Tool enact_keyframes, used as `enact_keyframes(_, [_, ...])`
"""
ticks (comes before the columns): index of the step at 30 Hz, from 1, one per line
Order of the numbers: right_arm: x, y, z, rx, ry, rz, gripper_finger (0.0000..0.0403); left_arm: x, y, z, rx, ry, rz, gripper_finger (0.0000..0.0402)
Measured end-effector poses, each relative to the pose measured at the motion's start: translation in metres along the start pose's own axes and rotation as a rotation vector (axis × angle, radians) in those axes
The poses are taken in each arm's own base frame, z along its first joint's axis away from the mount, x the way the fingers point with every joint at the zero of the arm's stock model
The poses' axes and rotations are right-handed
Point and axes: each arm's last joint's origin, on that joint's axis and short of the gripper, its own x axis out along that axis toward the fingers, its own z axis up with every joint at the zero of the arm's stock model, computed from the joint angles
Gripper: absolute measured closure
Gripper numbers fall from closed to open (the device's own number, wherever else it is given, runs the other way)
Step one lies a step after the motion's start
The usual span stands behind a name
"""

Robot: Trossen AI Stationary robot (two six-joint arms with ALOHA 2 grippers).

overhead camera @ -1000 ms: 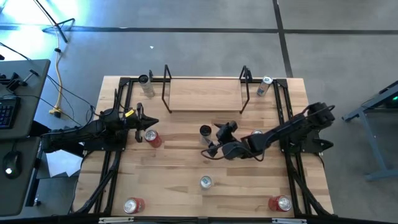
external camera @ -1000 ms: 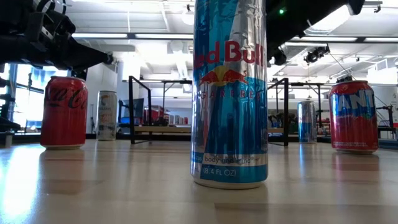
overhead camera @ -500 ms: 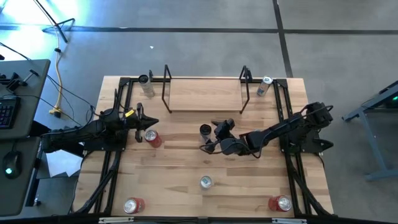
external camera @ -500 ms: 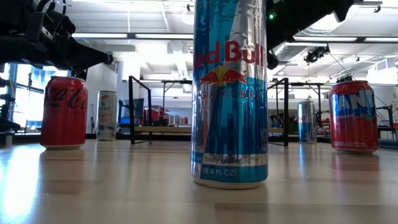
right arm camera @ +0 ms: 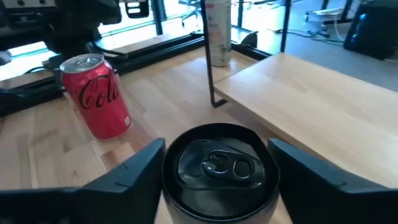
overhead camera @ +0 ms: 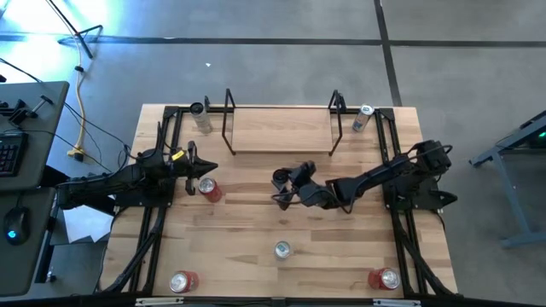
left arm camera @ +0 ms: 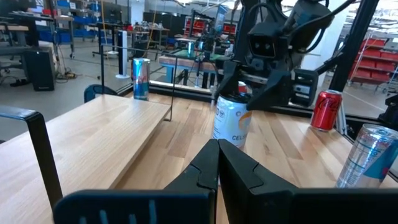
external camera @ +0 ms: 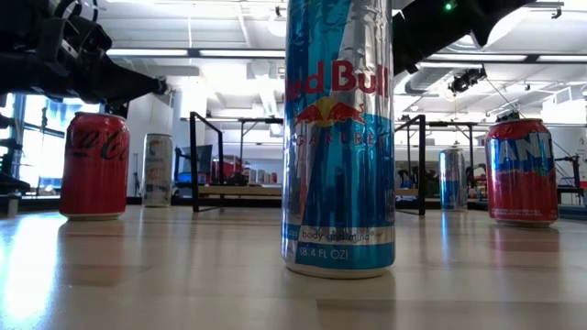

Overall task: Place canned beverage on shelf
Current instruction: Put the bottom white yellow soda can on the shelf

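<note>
The wooden worktop [overhead camera: 256, 230] carries everything, with the shelf [overhead camera: 280, 130] set at its far edge, a low light-wood board between two black rod frames. Its board is bare, so no can has been delivered yet, and its open long side faces the arms, which should let a can come in level from the front.

The right arm reaches across the middle of the worktop, and the right gripper [overhead camera: 284, 188] sits around the dark-topped can [overhead camera: 281, 178] just in front of the shelf. The right wrist view shows why: the jaws have closed, one finger on each side of the can's [right arm camera: 219, 171] rim, pressing it. From the left wrist view that can [left arm camera: 231, 121] reads as silver and upright on the wood, so this is most likely the grasp itself.

The left arm waits at the left side, its left gripper [overhead camera: 189, 164] with jaws pressed together, close beside the red Coca-Cola can [overhead camera: 207, 188] but not holding it.

Other cans stand apart: a silver can [overhead camera: 200, 114] and a blue can [overhead camera: 361, 116] outside the shelf's ends, a Red Bull can [overhead camera: 281, 249] nearer the front, and two red cans [overhead camera: 182, 280] [overhead camera: 384, 278] at the front corners.
</note>
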Motion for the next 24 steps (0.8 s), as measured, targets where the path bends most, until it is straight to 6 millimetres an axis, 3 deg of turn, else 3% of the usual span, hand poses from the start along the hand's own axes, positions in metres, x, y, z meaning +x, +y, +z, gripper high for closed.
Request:
enact_keyframes(7, [-0.003,0.001,0.007,-0.103,0.022,0.114,0.0169,0.000,-0.001,0.000,0.029,0.004,-0.019,0.0401])
enact_keyframes(13, [-0.015,-0.013,0.040,-0.198,-0.012,0.231,0.0169,0.000,0.000,-0.003,0.074,0.034,-0.017,0.0401])
enact_keyframes(19, [-0.032,-0.061,0.086,-0.342,-0.022,0.313,0.0169,0.000,0.000,-0.003,0.119,0.036,-0.018,0.0401])
enact_keyframes(24, [-0.044,-0.130,0.121,-0.482,-0.041,0.378,0.0169,0.000,0.000,-0.003,0.153,0.035,-0.021,0.0401])
